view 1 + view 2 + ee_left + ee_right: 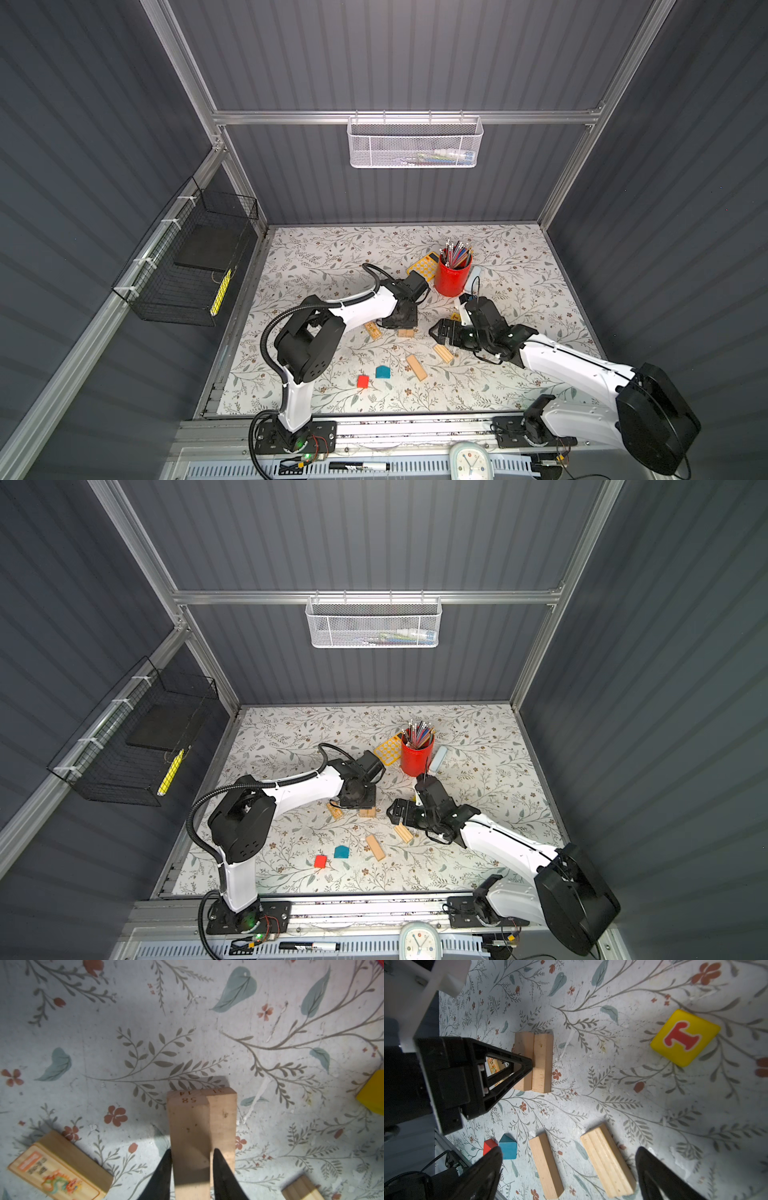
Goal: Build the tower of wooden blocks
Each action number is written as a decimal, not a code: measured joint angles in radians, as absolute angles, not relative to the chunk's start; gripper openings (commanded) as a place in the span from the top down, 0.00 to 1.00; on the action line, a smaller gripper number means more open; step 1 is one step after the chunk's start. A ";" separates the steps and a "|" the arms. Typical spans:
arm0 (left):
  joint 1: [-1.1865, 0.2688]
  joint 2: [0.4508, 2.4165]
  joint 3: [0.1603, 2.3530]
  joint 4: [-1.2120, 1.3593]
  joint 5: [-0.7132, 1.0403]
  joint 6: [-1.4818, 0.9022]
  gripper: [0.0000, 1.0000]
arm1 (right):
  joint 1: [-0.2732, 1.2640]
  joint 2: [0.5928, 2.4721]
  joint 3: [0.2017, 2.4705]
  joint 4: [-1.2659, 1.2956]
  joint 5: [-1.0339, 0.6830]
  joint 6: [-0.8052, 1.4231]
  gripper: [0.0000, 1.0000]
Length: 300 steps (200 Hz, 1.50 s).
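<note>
Two tan planks [201, 1126] lie side by side on the floral mat [332, 257], with a third stacked on the left one. My left gripper [192, 1150] points down over them, its fingers slightly open along the sides of one plank. In the right wrist view a fingertip sits at their seam [533, 1064]. A printed plank [372, 330] lies beside them. My right gripper [569, 1148] hangs wide open and empty above a plain plank [546, 1165] and a grooved plank [607, 1159]. The yellow cube [685, 1038] with a red T, the red cube [363, 381] and the teal house block [383, 372] lie loose. No finished tower stands.
A red pencil cup [452, 274] and a yellow calculator [424, 266] stand behind the left gripper. A black wire basket [187, 266] hangs on the left wall and a white mesh basket [415, 145] on the back rail. A clock [469, 461] sits at the front edge.
</note>
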State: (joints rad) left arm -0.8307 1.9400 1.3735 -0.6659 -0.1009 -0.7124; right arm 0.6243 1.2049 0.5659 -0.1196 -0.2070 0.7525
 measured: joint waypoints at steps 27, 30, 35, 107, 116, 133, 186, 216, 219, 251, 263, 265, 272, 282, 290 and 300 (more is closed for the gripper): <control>-0.831 1.940 1.374 -0.665 -0.101 -0.712 0.65 | 0.624 1.205 0.563 -0.120 -0.208 0.753 0.01; -0.831 1.940 1.374 -0.666 -0.101 -0.712 0.65 | 0.624 1.205 0.563 -0.120 -0.208 0.753 0.01; -0.831 1.940 1.374 -0.666 -0.101 -0.712 0.65 | 0.624 1.205 0.563 -0.120 -0.209 0.753 0.01; -0.831 1.939 1.435 -0.680 -0.117 -0.712 0.59 | 0.624 1.196 0.567 -0.144 -0.210 0.742 0.01; -0.831 1.937 1.435 -0.684 -0.121 -0.712 0.58 | 0.624 1.193 0.572 -0.155 -0.210 0.735 0.01; -0.831 1.922 1.435 -0.696 -0.134 -0.712 0.57 | 0.624 1.187 0.589 -0.184 -0.208 0.716 0.01; -0.831 1.892 1.433 -0.696 -0.137 -0.712 0.52 | 0.625 1.180 0.620 -0.232 -0.202 0.683 0.01; -0.831 1.894 1.433 -0.694 -0.131 -0.712 0.50 | 0.625 1.180 0.620 -0.239 -0.202 0.683 0.01; -0.831 1.894 1.433 -0.694 -0.131 -0.712 0.50 | 0.625 1.180 0.620 -0.239 -0.202 0.683 0.01; -0.831 1.917 1.433 -0.687 -0.130 -0.716 0.50 | 0.625 1.180 0.620 -0.239 -0.202 0.684 0.01; -0.831 1.928 1.431 -0.682 -0.130 -0.720 0.51 | 0.625 1.180 0.620 -0.239 -0.202 0.684 0.01; -0.831 1.930 1.430 -0.680 -0.130 -0.720 0.51 | 0.625 1.180 0.620 -0.239 -0.202 0.684 0.01; -0.831 1.934 1.427 -0.677 -0.130 -0.723 0.51 | 0.625 1.180 0.620 -0.239 -0.202 0.684 0.01; -0.831 1.935 1.414 -0.666 -0.130 -0.727 0.51 | 0.625 1.180 0.620 -0.239 -0.202 0.684 0.01; -0.831 1.938 1.406 -0.665 -0.130 -0.731 0.52 | 0.624 1.180 0.620 -0.239 -0.202 0.684 0.01; -0.831 1.945 1.399 -0.665 -0.130 -0.738 0.53 | 0.625 1.180 0.620 -0.238 -0.202 0.684 0.01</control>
State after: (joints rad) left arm -0.8307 1.9446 1.3991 -0.6655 -0.1299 -0.7376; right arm 0.6247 1.1805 0.6201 -0.2382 -0.2020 0.6842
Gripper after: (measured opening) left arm 0.483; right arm 0.989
